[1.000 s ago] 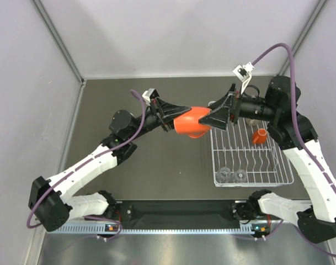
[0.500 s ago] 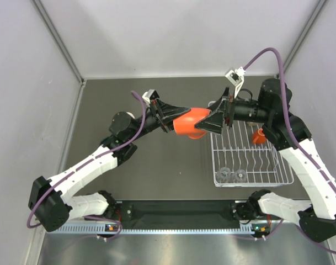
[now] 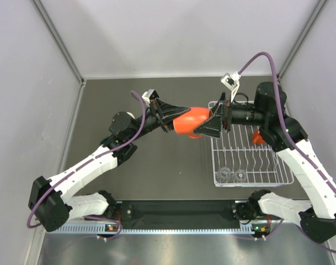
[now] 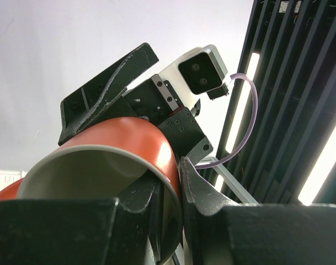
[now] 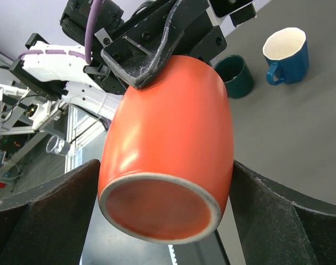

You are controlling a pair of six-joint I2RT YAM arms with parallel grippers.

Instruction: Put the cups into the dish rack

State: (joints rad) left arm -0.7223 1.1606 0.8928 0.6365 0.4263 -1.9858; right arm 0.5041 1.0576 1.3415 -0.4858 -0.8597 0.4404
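While the dish rack [image 3: 255, 160] lies at the right of the table, the large orange mug [image 3: 191, 121] is held in the air just beyond its far left corner, tipped on its side between the two arms. The mug's wall is pinched at the rim by the left gripper [image 3: 177, 117], one finger inside the white interior and one outside, as the left wrist view shows. The right gripper [image 3: 205, 125] is spread wide, with a finger on either side of the mug's base; no pinch on the glaze can be seen from its own camera.

The mug is judged to be glazed ceramic: stiff, fairly heavy for a rim pinch, smooth enough to slide and likely to chip if dropped on the wires. Its barrel shape narrows toward the foot, so a hold across the widest part of the belly would be safer than one near the base (what is likely the handle can be seen from the top view).

On the table behind, a blue mug [image 5: 286, 55] and a dark green cup [image 5: 234, 75] stand just beside each other. Inside the rack are found two clear glasses [image 3: 233, 175] at the near left corner and a tiny orange cup [image 3: 258, 136].
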